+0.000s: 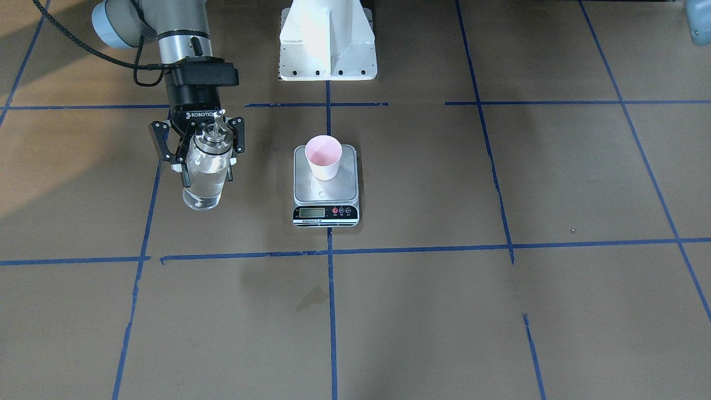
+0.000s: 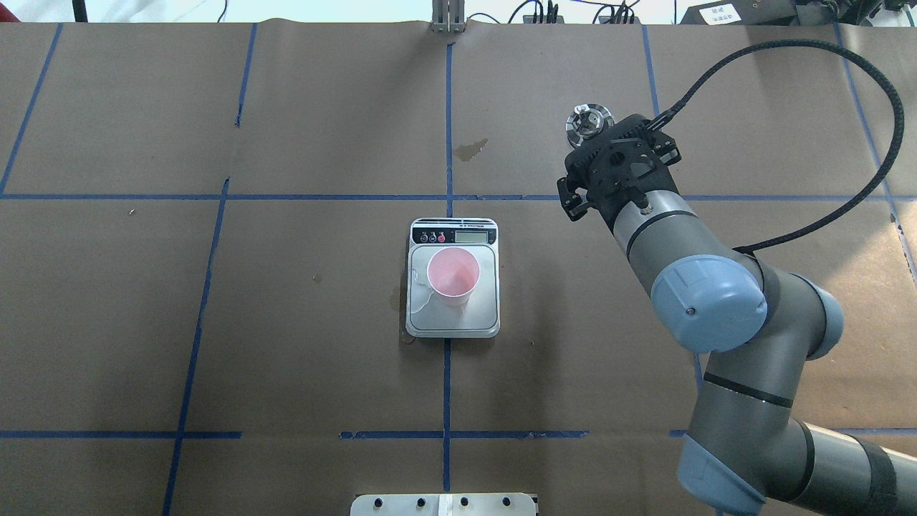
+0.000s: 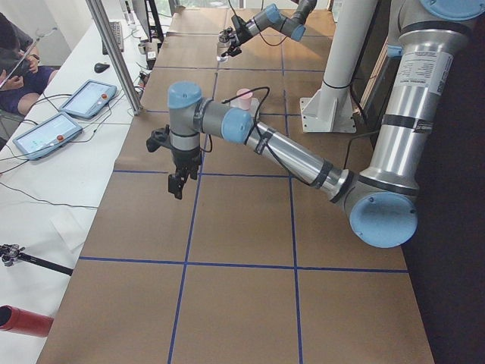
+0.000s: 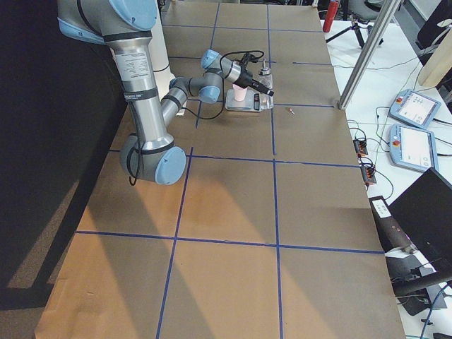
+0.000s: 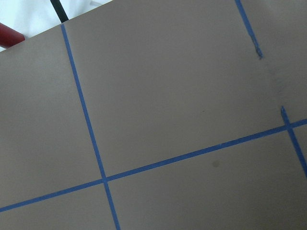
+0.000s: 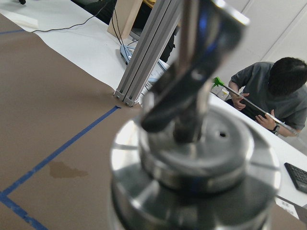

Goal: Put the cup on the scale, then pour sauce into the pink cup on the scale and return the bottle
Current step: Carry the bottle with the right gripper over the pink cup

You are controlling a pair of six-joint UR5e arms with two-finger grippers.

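Nearest the right wrist camera, the bottle (image 6: 196, 163) filled the view, its metal collar (image 6: 192, 167) and pour spout (image 6: 192, 72) blurred and pointing up. It was held upright off the side of the scale (image 1: 311, 191) on the robot's right, well apart from it. Its base hung well above the table (image 1: 500, 311). Clear sauce (image 1: 201, 194) filled most of the glass. The upright hold is judged deliberate, keeping liquid off the spout while away from the scale.

The cup (image 1: 324, 157) stood upright on the scale's steel platform, toward the edge nearer the robot, leaving the display (image 1: 311, 212) unobstructed for reading weight. Its contents could not be made out. The placement step is judged complete; whether pouring was done could not be established.

The right gripper (image 1: 207, 176) was clamped on the bottle's body, one finger down each side, jaws spread only to the width of the glass.

The left gripper (image 3: 179, 184) hung over the table far from the scale, toward the robot's left end. Only the side view showed it, so its opening could not be judged. Its own camera showed mostly table.
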